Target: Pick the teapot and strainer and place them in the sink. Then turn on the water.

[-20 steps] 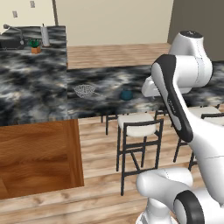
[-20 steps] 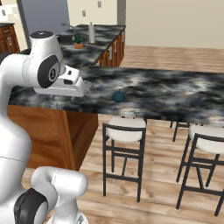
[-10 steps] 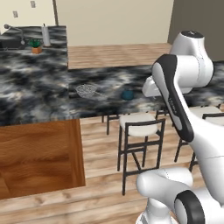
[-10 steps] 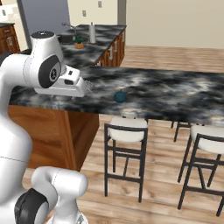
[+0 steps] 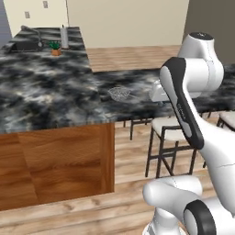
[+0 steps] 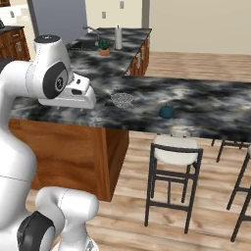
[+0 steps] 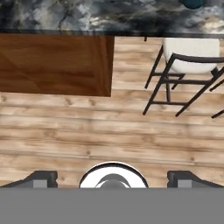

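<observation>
Hand view caption: gripper (image 7: 112, 180) spread wide and carrying nothing, nothing of the task done yet.

I see its 2 dark fingertips (image 7: 40, 178) far apart, looking down at plank floor, a stool (image 7: 190, 54) and the counter's (image 7: 87, 19) edge, with a sliver of the teapot (image 7: 194, 3) at the top. Right base view: teapot (image 6: 166, 112) sits upright on the near marble run, close to the front edge above the stool; strainer (image 6: 122, 99) rests well apart from it, bowl up. I cannot make out its thin handle, so the long axis is undetermined. Sink (image 6: 84, 44) is far off on the back counter, beside the potted plant (image 6: 104, 47); no stream shows. My judgement: 0 of 3 steps complete; both picks, both placements and the faucet remain.
</observation>
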Robot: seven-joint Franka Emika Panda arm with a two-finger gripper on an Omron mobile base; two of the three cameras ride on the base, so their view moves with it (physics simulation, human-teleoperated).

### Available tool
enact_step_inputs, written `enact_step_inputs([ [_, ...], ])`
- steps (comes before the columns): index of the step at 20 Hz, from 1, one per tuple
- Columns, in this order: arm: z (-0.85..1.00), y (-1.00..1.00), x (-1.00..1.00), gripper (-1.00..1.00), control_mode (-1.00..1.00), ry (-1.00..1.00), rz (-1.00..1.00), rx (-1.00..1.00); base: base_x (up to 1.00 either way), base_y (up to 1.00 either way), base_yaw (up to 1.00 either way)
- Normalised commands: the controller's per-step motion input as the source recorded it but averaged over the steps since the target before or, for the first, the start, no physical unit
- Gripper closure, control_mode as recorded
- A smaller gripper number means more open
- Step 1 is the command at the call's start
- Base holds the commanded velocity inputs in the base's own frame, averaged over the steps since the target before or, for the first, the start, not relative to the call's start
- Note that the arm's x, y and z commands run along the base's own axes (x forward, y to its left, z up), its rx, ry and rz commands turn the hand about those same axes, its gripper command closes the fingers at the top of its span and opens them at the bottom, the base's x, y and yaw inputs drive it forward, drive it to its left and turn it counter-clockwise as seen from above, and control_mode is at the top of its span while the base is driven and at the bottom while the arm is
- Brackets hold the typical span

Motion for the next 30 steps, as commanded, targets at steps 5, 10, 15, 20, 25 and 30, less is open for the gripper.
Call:
enact_step_inputs([
  [5, 0.0, 0.0, 0.0, -1.0, 1.0, 0.0, 0.0, 0.0, 0.65, 0.53, 0.0],
  [10, 0.0, 0.0, 0.0, -1.0, 1.0, 0.0, 0.0, 0.0, 1.0, 0.0, 0.01],
  [15, 0.0, 0.0, 0.0, -1.0, 1.0, 0.0, 0.0, 0.0, 0.99, -0.28, 0.07],
  [20, 0.0, 0.0, 0.0, -1.0, 1.0, 0.0, 0.0, 0.0, 0.67, -0.35, 0.12],
  [25, 0.0, 0.0, 0.0, -1.0, 1.0, 0.0, 0.0, 0.0, 0.01, -0.04, 0.01],
  [30, -0.04, -0.05, 0.08, -1.0, -1.0, 0.01, 0.01, 0.0, 0.0, 0.0, 0.0],
])
